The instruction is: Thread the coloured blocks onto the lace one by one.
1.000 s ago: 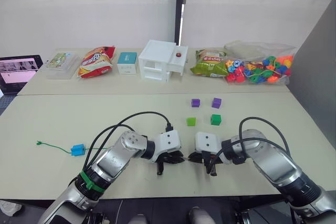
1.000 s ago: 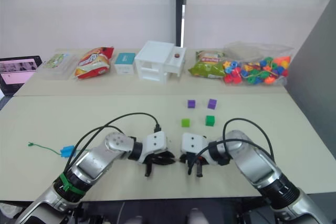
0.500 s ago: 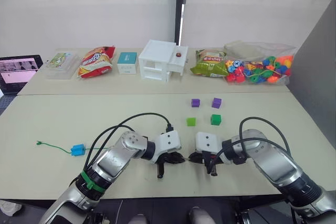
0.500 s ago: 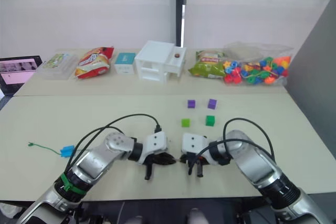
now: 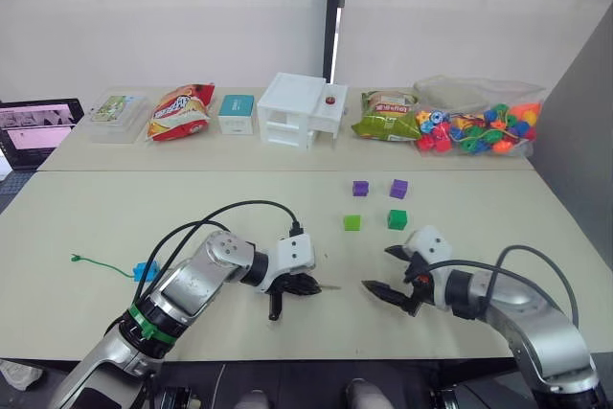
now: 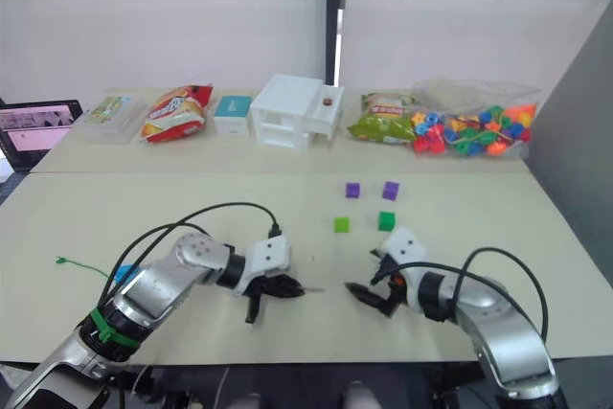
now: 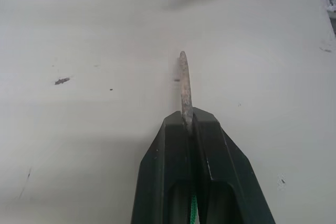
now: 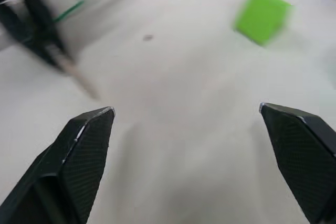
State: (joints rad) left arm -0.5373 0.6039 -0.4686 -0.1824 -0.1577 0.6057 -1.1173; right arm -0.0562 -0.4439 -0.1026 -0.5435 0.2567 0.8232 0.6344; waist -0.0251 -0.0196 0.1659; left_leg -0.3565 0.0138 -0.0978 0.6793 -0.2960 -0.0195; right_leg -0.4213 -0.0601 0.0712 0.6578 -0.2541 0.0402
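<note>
No legible writing — left end effector (image 7: 188,121) pinches lace (image 7: 184,80).

Bright even indoor light, soft faint shadows on the table (image 5: 115,217), right wrist view motion-blurred

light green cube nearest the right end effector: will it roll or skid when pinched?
The light green cube sits flat on a face, so it probably won't roll. It looks like small smooth plastic on a smooth table, so a one-sided touch likely skids it. The right end effector is open wide, with both fingers free to close evenly.
</note>
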